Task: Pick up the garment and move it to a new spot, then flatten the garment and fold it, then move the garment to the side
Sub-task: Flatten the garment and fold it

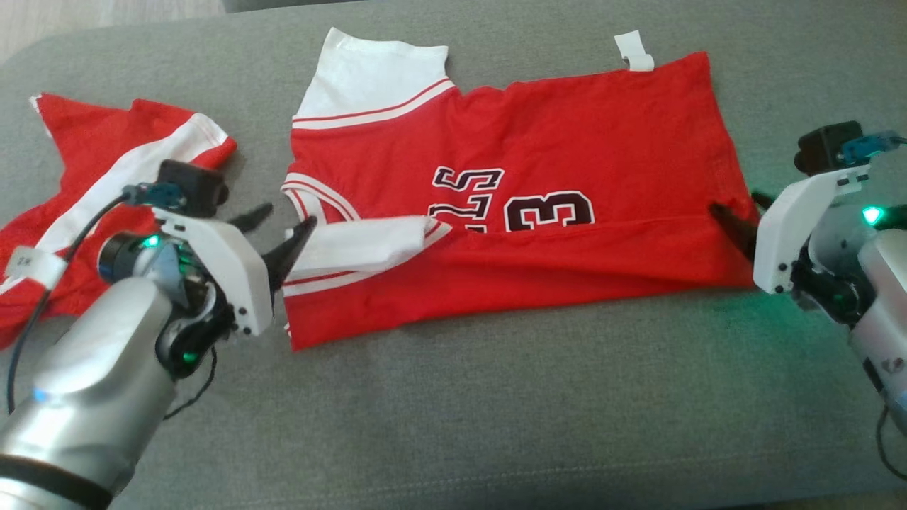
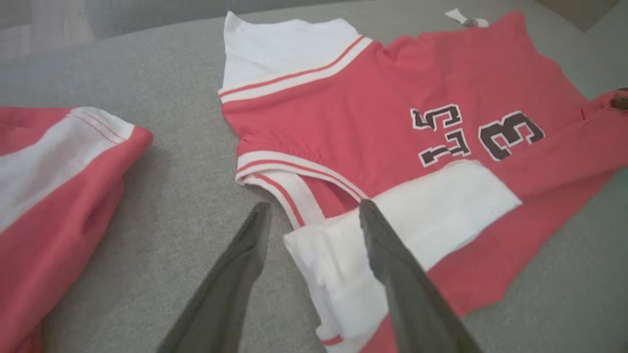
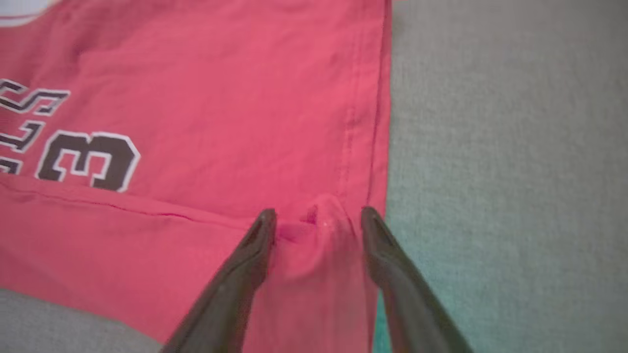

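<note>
- Far left on the grey cushion (image 1: 496,425): a second red-and-white garment (image 1: 106,177), crumpled, well apart from the jersey.
- Next along: left gripper (image 1: 289,216), spread wide and holding nothing.
- Points at the collar end of the jersey. In the left wrist view, shows one finger (image 2: 402,274) across the folded white sleeve (image 2: 441,211) and the other finger (image 2: 235,274) over bare grey fabric beside it.
- Cannot tell whether the finger over the sleeve presses on the cloth or hangs just above it.
- Centre: red jersey (image 1: 531,142), lying flat lengthwise on the cushion, collar to the left, hem to the right.
- Has its near long edge folded up over the body, covering the lower part of the dark lettering and the numeral 3 (image 1: 549,210).
- Carries a small white tag (image 1: 634,51) sticking out at the far edge.
- Right: right gripper (image 1: 737,203), fingers parted, at the hem corner where the fold meets the jersey's end.
- Straddles a small raised hump of red cloth (image 3: 319,235) in the right wrist view, with fabric bunched between the two dark fingers.
- Looks open rather than clamped. Unclear whether the fingers actually pinch the hump.
</note>
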{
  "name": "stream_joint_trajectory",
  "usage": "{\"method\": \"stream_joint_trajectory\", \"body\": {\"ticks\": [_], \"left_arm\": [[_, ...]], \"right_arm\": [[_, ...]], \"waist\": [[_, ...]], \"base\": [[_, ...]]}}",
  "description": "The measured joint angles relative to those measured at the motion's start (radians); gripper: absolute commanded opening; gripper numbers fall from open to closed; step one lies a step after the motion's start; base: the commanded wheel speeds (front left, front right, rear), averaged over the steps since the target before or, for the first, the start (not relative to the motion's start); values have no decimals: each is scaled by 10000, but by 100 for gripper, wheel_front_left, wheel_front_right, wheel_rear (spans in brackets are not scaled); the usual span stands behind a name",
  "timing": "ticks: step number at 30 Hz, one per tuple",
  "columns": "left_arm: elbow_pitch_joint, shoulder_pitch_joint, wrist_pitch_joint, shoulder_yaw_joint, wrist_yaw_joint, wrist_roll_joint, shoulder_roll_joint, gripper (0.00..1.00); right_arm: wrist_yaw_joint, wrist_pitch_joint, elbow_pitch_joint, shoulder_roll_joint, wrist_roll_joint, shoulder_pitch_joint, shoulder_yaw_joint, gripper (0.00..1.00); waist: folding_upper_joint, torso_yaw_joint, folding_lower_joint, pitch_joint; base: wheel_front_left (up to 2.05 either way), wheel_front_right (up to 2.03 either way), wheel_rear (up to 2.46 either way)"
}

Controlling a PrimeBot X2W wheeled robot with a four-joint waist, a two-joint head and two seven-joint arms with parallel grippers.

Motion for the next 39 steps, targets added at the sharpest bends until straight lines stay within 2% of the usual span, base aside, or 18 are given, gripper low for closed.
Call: {"method": "stream_joint_trajectory", "body": {"ticks": [5, 10, 14, 17, 21, 23, 27, 30, 35, 39], "left_arm": [[476, -151, -1787, 522, 136, 136, -357, 100], [464, -35, -3624, 1494, 685, -307, -815, 100], [-59, 597, -4136, 2383, 1191, -453, -1041, 100], [-1275, 1651, -4144, 3432, 1432, -84, -1352, 100], [-3045, 3245, -4182, 4796, 1595, 1340, -1964, 100], [-3691, 4070, -4211, 5206, 1572, 2025, -2397, 100], [-4462, 5342, -4215, 5762, 1235, 3396, -3243, 100], [-4847, 6002, -4215, 6211, 1051, 4167, -3766, 100], [-4982, 6599, -4215, 6567, 792, 4711, -4017, 100], [-4665, 7006, -4215, 6573, 627, 4882, -4023, 100]], "right_arm": [[0, -1668, -314, 81, -52, 4, -267, 100], [0, -3862, -807, 186, -52, 100, -796, 100], [0, -5618, -1135, 403, -54, 912, -1367, 100], [0, -6500, -1480, 755, -247, 1813, -1728, 100], [0, -6861, -2061, 1229, -1162, 2830, -2909, 100], [0, -6865, -2773, 1559, -1912, 3359, -3655, 100], [0, -6895, -4615, 2556, -3475, 4572, -4840, 100], [0, -6905, -5323, 3333, -4174, 5567, -5333, 100], [0, -6907, -5687, 4010, -4658, 6450, -5768, 100], [0, -6907, -5875, 4268, -4872, 6771, -5925, 100]], "waist": [[0, 134, 0, -198], [0, 267, 0, -609], [0, 394, -1, -1035], [0, 483, -1, -1359], [0, 578, -1, -1673], [0, 590, -1, -1785], [0, 522, -1, -1924], [0, 405, -1, -1987], [0, 282, -1, -2035], [0, 224, -1, -2084]], "base": [[0, 0, 0], [0, 0, 0], [0, 0, 0], [0, 0, 0], [0, 0, 0], [0, 0, 0], [0, 0, 0], [0, 0, 0], [0, 0, 0], [0, 0, 0]]}}
